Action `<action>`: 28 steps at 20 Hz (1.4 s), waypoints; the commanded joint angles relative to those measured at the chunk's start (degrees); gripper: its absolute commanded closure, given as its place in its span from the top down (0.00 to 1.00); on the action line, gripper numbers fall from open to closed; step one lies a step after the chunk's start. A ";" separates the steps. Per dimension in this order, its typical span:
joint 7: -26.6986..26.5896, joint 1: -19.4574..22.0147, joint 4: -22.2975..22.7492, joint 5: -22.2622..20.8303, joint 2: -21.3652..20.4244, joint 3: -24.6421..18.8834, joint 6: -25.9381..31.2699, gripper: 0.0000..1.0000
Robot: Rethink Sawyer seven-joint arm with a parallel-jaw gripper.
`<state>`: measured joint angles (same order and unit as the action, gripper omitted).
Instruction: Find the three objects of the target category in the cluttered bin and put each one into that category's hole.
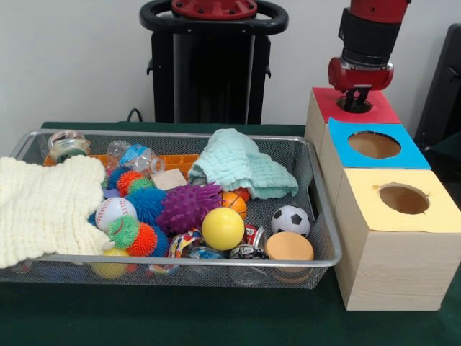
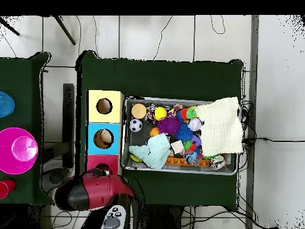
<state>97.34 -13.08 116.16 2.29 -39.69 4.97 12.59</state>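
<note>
Can't honestly tell what the gripper [image 1: 354,101] is doing at its tip. It's dipped right into the hole [image 1: 355,106] on the red-faced box at the far end of the row, and whatever's down there, grasped or let go, is buried in the opening. From above the arm [image 2: 89,189] covers that corner too, so no help there.

The bin [image 1: 325,223] sits just beside the boxes, still packed: yellow ball [image 1: 222,228], purple spiky ball [image 1: 187,207], little soccer ball [image 1: 290,220], baseball [image 1: 115,211], plus a mint cloth [image 1: 241,171] and a cream cloth [image 1: 45,207] draped over stuff.

What I'd worry about: if something's wedged on the rim of the red hole, pulling up could drag it back out. And those cloths could easily be hiding a target, so a search might miss one underneath. The items along the near wall are only readable through mesh.
</note>
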 commanded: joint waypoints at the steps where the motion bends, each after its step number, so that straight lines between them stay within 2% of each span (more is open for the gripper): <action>1: 10.98 0.29 -2.10 3.11 -2.53 -0.67 7.73 0.00; 10: 10.53 0.29 -3.04 2.61 -4.31 -0.07 11.39 0.00; 14: 9.78 0.58 -3.89 2.19 -6.48 0.24 15.20 0.00; 28: 6.23 5.04 -5.77 0.72 -8.75 -1.70 20.34 0.00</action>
<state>97.34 -11.24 115.11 2.33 -47.76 5.15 27.07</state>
